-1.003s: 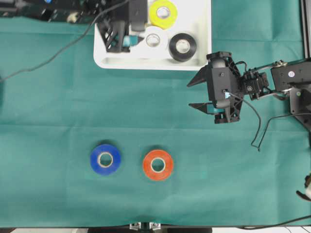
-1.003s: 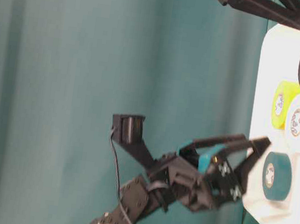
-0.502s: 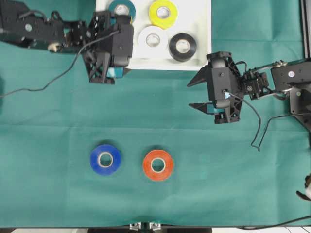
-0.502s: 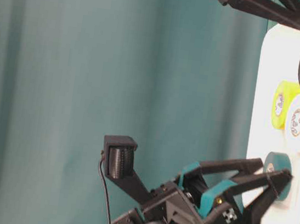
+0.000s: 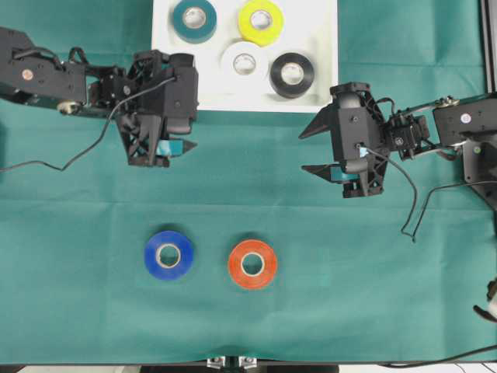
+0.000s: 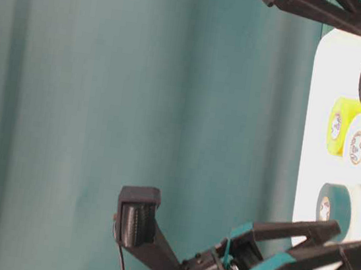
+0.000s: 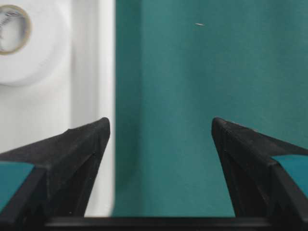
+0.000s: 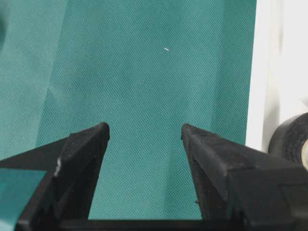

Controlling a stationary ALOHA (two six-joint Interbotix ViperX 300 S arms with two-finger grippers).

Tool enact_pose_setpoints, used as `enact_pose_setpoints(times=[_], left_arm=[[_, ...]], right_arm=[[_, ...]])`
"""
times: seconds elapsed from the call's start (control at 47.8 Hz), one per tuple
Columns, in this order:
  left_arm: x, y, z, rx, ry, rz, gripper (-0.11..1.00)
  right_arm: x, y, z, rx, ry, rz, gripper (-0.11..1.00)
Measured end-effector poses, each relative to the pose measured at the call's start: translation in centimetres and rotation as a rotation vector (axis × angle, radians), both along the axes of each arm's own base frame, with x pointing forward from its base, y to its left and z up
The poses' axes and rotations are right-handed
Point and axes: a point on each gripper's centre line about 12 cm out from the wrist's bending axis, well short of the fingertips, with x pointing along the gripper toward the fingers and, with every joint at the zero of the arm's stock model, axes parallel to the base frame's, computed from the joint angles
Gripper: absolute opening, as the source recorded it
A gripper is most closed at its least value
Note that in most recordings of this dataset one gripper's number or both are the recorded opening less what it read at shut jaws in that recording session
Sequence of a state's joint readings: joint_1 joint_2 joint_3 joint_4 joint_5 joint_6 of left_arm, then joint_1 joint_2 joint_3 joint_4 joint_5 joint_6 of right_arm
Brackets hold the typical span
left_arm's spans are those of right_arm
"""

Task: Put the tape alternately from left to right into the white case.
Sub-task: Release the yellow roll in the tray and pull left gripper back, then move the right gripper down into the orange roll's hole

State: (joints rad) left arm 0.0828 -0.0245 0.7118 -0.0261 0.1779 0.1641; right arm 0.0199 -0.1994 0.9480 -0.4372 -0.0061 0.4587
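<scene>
Four rolls lie in the white case at the far edge of the green cloth: teal, yellow, white and black. The blue roll and the orange-red roll sit side by side on the near cloth, apart. The left gripper hangs just near of the case's left corner, jaws spread and empty. The right gripper is right of the case, jaws spread, apparently holding nothing.
</scene>
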Motion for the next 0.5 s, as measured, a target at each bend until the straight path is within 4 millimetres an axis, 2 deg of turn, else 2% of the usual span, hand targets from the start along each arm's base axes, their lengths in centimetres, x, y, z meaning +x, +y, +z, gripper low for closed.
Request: enact_pose_setpoints(times=[0.502], left_arm=[[-0.4,-3.1,-0.4,-0.073,0.005,0.001,0.86]], right_arm=[[0.0,0.0,-0.1,-0.002,0.003,0.002,0.68]])
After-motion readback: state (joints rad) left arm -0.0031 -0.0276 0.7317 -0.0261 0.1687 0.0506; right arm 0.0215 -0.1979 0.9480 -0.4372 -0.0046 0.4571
